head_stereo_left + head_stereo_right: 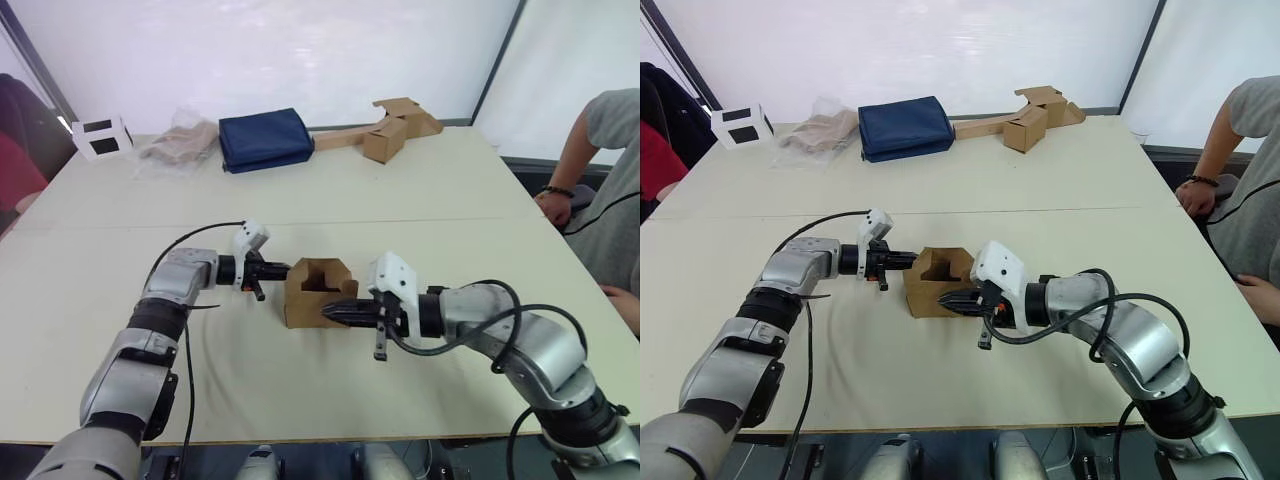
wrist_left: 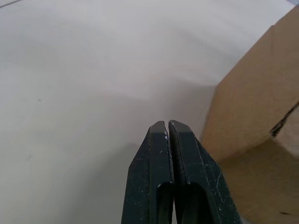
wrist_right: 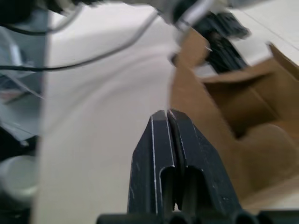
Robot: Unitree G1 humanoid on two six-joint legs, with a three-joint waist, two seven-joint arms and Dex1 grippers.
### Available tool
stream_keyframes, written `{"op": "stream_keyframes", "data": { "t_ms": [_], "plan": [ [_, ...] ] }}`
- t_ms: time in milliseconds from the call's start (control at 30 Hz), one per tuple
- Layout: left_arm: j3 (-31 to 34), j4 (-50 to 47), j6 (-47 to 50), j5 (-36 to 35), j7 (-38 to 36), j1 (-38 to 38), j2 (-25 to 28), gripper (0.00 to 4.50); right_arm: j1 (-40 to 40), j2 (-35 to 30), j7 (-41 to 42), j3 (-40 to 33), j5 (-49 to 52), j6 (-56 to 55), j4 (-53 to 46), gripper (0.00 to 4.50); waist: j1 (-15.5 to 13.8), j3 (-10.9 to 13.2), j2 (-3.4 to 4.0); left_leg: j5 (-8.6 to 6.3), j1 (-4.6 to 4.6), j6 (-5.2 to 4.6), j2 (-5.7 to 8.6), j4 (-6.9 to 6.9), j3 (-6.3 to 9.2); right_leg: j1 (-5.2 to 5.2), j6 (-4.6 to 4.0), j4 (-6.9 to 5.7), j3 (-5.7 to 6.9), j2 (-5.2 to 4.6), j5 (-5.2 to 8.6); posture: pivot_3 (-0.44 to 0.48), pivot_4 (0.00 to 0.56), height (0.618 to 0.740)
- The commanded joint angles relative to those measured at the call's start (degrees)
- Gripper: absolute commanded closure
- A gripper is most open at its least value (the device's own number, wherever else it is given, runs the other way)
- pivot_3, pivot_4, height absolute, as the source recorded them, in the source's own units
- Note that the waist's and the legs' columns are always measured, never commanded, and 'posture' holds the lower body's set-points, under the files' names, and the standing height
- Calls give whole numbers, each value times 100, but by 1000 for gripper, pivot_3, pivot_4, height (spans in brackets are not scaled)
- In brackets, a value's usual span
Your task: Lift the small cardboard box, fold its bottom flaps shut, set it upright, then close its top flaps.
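While the small brown corrugated cardboard box [image 1: 318, 293] sits open-topped on the pale counter [image 1: 420, 190], the left gripper [image 1: 283, 269] and right gripper [image 1: 330, 313], both closed and empty, flank it.

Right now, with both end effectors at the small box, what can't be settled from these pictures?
- Bottom flaps of the small cardboard box: hidden beneath it against the table, head views.
- Contact between the right end effector and the box wall: blocked by the fingers.
- Left end effector touching the box: too small; wrist view is cropped.
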State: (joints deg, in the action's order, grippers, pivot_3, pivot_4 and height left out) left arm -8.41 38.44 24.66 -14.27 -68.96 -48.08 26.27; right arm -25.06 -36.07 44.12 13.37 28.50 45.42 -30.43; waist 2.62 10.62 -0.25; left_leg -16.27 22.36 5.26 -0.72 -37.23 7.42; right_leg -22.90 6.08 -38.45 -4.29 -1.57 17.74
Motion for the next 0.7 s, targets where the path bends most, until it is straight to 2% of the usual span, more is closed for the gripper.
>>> {"op": "stream_keyframes", "data": {
  "t_ms": [33, 433, 700],
  "plan": [
    [117, -276, 62, -66, -94, -34, 1, 4421, -186, 165, -76, 19, -175, -255, 86, 4500, 0, 0, 0, 0, 0, 0, 0, 0, 0, 0, 0, 0, 0, 0, 0, 0, 150, 740],
    [290, -868, 432, -173, -28, 279, 83, 4421, -305, 456, 25, 335, -588, -576, 693, 4500, 4, 0, 0, 0, 0, 0, 0, 0, 2, 0, 0, -1, 0, 0, 0, 0, 150, 740],
    [521, -1416, 688, -261, 87, 631, 499, 4421, -311, 571, 86, 384, -723, -672, 911, 4500, 10, 0, 0, 0, 0, 0, -1, 1, 4, -2, 0, -2, 1, 1, 0, 0, 150, 740]
  ]
}}
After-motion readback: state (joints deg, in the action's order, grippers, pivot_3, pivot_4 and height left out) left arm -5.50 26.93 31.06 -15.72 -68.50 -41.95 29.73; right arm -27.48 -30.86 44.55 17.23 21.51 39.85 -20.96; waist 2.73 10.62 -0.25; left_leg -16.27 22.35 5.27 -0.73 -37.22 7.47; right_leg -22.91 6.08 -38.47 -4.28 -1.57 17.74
